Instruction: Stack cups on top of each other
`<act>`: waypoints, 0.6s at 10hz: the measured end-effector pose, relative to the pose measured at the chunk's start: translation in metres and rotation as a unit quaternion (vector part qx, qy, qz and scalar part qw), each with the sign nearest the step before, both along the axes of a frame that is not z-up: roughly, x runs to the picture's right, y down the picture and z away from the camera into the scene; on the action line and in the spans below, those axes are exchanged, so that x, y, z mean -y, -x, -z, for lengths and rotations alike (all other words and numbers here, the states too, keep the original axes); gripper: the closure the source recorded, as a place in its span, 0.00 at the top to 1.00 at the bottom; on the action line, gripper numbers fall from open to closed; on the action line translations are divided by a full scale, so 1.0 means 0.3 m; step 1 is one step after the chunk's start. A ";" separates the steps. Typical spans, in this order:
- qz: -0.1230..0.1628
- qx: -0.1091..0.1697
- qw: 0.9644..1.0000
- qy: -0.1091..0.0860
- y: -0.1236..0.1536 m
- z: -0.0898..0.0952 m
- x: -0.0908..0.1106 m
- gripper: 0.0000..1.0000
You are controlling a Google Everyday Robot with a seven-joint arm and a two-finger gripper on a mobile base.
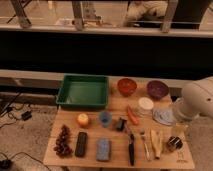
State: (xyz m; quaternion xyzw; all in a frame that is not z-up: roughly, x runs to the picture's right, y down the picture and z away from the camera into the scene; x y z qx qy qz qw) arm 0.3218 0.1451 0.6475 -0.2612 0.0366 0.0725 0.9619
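A light blue cup stands upright near the middle of the wooden table. At the table's right front corner stands a dark shiny metallic cup. My white arm comes in from the right edge and bends down. The gripper hangs well above the table with its fingers apart, and nothing shows held in it. The two cups are far apart, with several objects lying between them.
A green tray sits at the back left, with a red bowl and a purple bowl to its right. A white lid, a grey disc, a small black object, a knife and a banana lie around the cups.
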 end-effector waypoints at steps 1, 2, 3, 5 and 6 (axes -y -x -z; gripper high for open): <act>0.003 0.000 1.000 -0.002 0.007 0.011 -0.017 0.80; 0.007 0.000 1.000 -0.005 0.012 0.021 -0.030 0.80; 0.013 0.001 1.000 -0.006 0.021 0.036 -0.053 0.80; 0.021 0.002 1.000 -0.004 0.024 0.061 -0.098 0.80; 0.023 0.002 1.000 -0.002 0.021 0.080 -0.130 0.80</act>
